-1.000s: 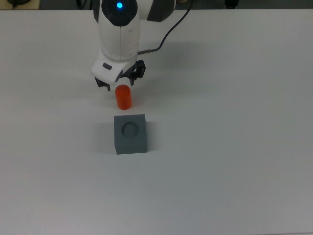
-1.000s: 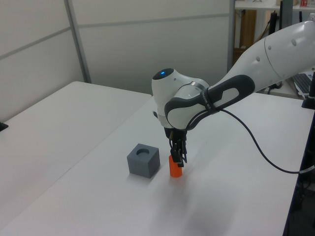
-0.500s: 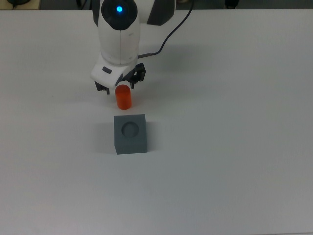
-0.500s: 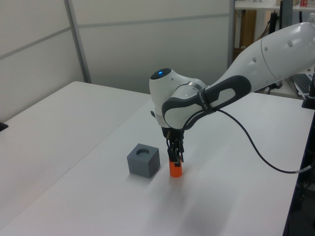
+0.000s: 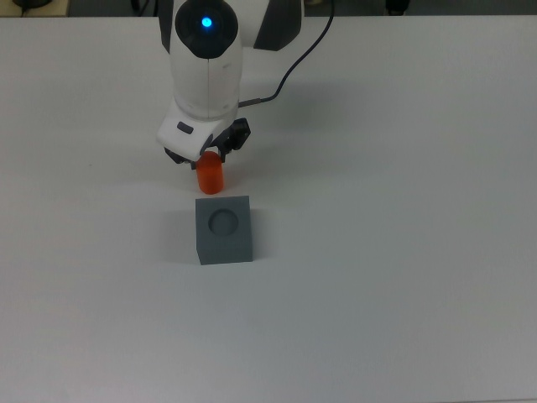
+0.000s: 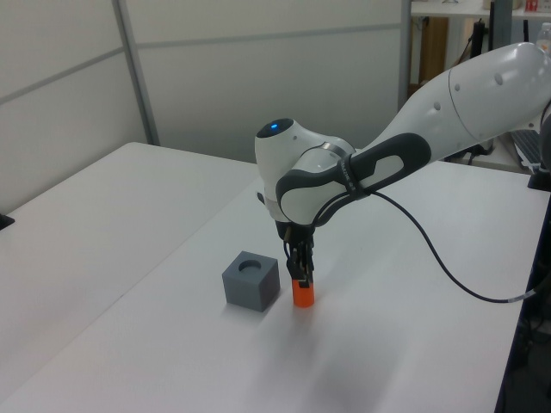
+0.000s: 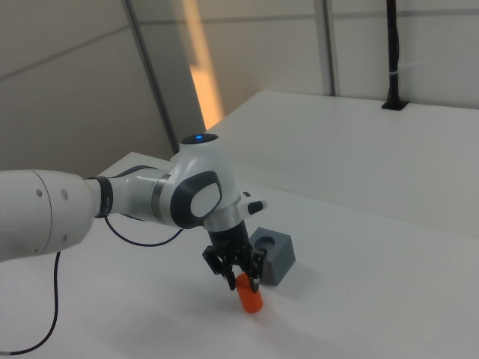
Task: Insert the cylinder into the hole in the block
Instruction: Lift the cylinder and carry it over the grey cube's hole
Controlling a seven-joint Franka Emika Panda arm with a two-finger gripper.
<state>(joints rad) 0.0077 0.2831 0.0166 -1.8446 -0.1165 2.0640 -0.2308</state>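
The claw [image 6: 298,274] has moved sideways over the cylinder [image 5: 210,175], its fingers now straddling the top, apparently already clenched. The cylinder stands upright on the worktop [image 5: 403,252], at 12 o'clock from the block [image 5: 224,229] in the top view; it seems already grasped.

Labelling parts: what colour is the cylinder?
Bright orange-red cylinder; clearest in the left view.

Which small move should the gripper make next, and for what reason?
Probably lift straight up. The gripper sits on the top of the cylinder, which stands on the table beside the block; the hole is empty and higher.
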